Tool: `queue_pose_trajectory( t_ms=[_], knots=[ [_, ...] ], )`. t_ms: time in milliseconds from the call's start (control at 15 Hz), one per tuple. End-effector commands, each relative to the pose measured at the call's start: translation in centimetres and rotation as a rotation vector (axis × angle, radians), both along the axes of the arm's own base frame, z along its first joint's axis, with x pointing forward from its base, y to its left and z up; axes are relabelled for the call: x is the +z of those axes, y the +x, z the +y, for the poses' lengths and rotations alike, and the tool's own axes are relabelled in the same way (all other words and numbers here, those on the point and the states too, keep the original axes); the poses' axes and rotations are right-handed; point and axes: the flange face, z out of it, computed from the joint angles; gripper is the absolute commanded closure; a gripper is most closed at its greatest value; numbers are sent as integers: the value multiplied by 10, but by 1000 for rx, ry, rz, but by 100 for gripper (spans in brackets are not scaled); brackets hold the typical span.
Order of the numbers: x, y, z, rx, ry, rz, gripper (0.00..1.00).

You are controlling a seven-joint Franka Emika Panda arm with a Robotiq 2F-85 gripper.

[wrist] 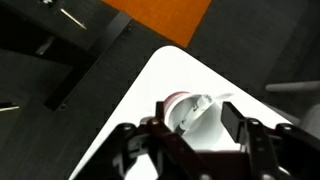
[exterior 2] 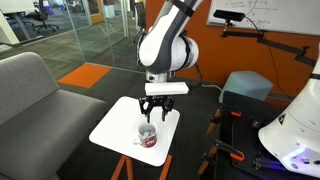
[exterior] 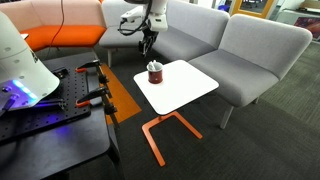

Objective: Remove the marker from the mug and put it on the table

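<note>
A black workbench point(exterior: 50, 110) with clamps sits beside the white counter point(exterior: 185, 90). Near the counter's left edge stands the mug point(exterior: 154, 73), with the marker point(exterior: 153, 66) inside it. The end effector point(exterior 2: 154, 117) hangs above, jaws spread wide. A grey sofa point(exterior: 250, 50) stands behind.

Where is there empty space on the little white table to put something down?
The table is bare from the mug across to the edge by the grey sofa, and at its front corner. It is crowded only at the mug, where the open gripper hangs above.
</note>
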Motion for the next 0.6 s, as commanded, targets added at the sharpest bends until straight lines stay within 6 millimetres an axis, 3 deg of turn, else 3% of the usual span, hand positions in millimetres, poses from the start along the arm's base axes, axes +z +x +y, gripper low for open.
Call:
queue_pose_trajectory(
  t_ms=[0,67,133,533],
  knots=[
    [-26,22,-9,-83,-5,22,28],
    [-34,27,-12,-96,5,41,24],
    [-42,32,-14,-112,-4,48,33],
    [-87,50,-17,-192,3,106,49]
  ],
)
